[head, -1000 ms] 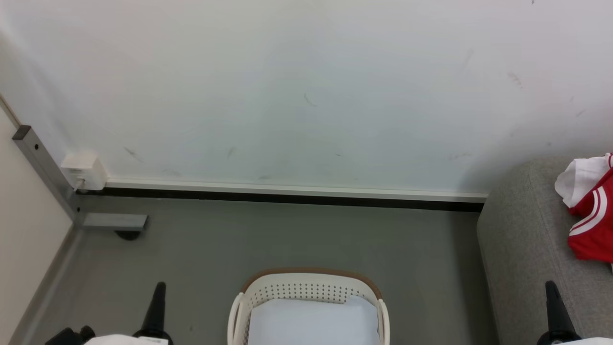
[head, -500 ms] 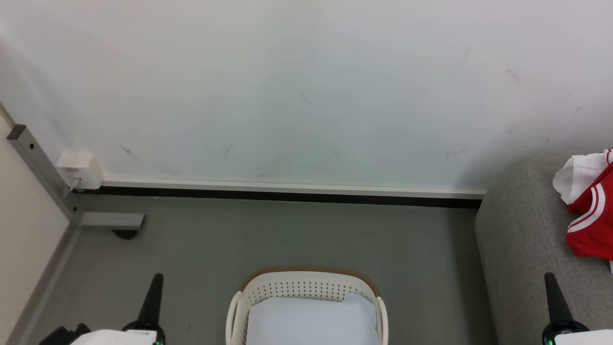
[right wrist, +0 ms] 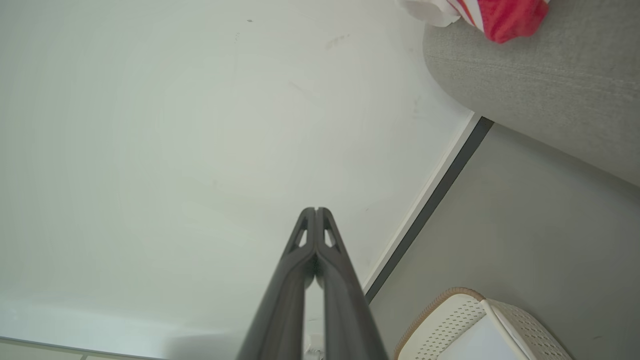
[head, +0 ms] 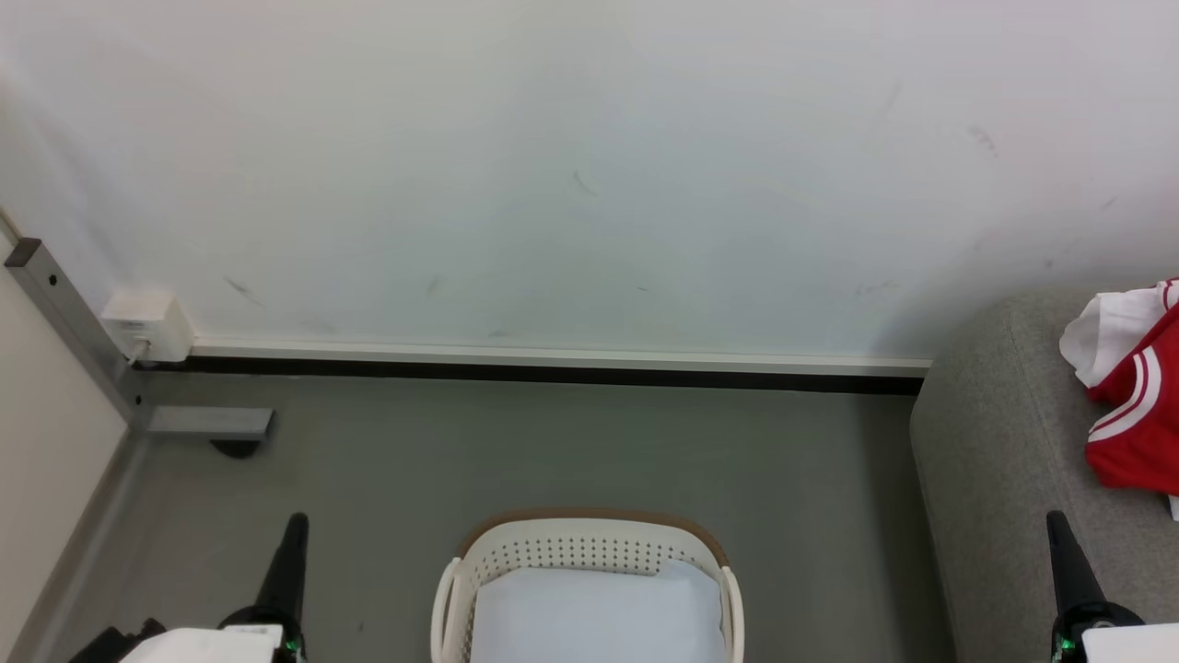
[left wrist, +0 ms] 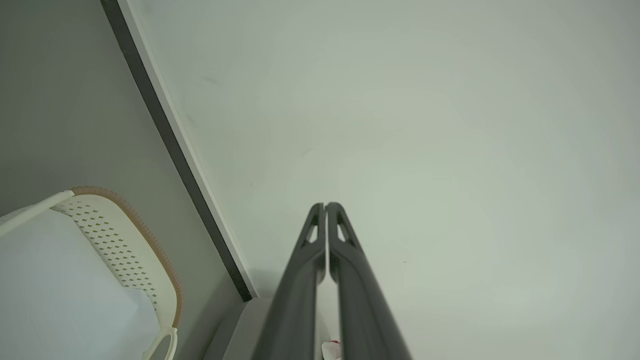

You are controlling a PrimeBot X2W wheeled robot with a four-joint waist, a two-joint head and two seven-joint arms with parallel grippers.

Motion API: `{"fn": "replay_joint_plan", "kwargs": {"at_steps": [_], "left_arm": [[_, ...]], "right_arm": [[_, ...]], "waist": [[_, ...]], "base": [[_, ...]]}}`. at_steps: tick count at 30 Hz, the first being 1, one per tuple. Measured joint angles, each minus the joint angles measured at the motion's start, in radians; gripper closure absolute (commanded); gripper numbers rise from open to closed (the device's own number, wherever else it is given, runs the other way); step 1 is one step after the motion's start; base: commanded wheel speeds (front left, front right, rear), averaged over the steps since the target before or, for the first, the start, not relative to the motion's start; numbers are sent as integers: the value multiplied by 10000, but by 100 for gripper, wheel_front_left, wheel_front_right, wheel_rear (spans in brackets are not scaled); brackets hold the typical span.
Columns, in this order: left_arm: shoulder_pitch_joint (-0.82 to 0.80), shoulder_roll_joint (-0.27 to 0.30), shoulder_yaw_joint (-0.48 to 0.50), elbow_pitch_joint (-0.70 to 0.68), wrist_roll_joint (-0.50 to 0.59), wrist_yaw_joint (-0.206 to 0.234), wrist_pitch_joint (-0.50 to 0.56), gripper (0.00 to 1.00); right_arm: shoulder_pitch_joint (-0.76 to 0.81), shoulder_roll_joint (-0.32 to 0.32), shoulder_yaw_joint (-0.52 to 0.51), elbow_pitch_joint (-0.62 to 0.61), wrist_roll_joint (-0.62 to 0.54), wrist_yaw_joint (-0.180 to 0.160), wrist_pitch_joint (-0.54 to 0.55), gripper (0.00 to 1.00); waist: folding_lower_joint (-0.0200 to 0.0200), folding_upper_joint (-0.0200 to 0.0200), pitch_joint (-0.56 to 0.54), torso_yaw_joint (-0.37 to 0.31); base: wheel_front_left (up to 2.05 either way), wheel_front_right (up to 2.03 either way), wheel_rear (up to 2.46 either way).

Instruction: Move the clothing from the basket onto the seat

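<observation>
The white perforated basket (head: 580, 543) with its brown rim stands on the floor at the bottom centre, and inside it I see just a pale flat liner (head: 594, 612). Red clothing (head: 1135, 433) with white stripes lies on the grey sofa seat (head: 995, 460) at the right edge. My left gripper (head: 293, 534) points up at the lower left, shut and empty. My right gripper (head: 1056, 534) points up at the lower right over the sofa's front, also shut and empty. The left wrist view shows the basket (left wrist: 125, 240), and the right wrist view the clothing (right wrist: 500, 12) on the sofa (right wrist: 540, 85).
A white wall with a dark baseboard (head: 553, 373) runs behind the basket. A grey metal post and foot (head: 207, 424) and a white wall box (head: 147, 327) sit at the left corner. Grey floor (head: 553, 451) lies between basket and wall.
The whole head picture has shifted a little, so the camera moved. Both grippers show slightly higher in the head view. Basket and clothing lie as before.
</observation>
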Motion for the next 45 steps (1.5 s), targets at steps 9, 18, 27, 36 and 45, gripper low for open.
{"fn": "replay_joint_plan", "kwargs": {"at_steps": [9,18,27,36,45], "left_arm": [[-68,-10,79,-90,-671,-71,180,100],[-113,-17,155,-165,-1315,-86,353,100],[-168,-21,236,-236,-1919,-119,502,100],[-182,-25,257,-255,-2050,-121,533,100],[-183,-25,257,-255,-2050,-121,533,100]], "right_arm": [[-79,-10,-13,-17,719,0,180,100],[-194,-15,-25,-46,1400,0,349,100],[-274,-21,-38,-67,2052,0,512,100],[-293,-25,-42,-77,2270,0,533,100],[-295,-25,-42,-77,2270,0,533,100]], "waist": [[0,0,44,-39],[0,0,87,-79],[0,0,131,-119],[0,0,142,-129],[0,0,142,-129]], "base": [[0,0,0],[0,0,0],[0,0,0],[0,0,0],[0,0,0]]}}
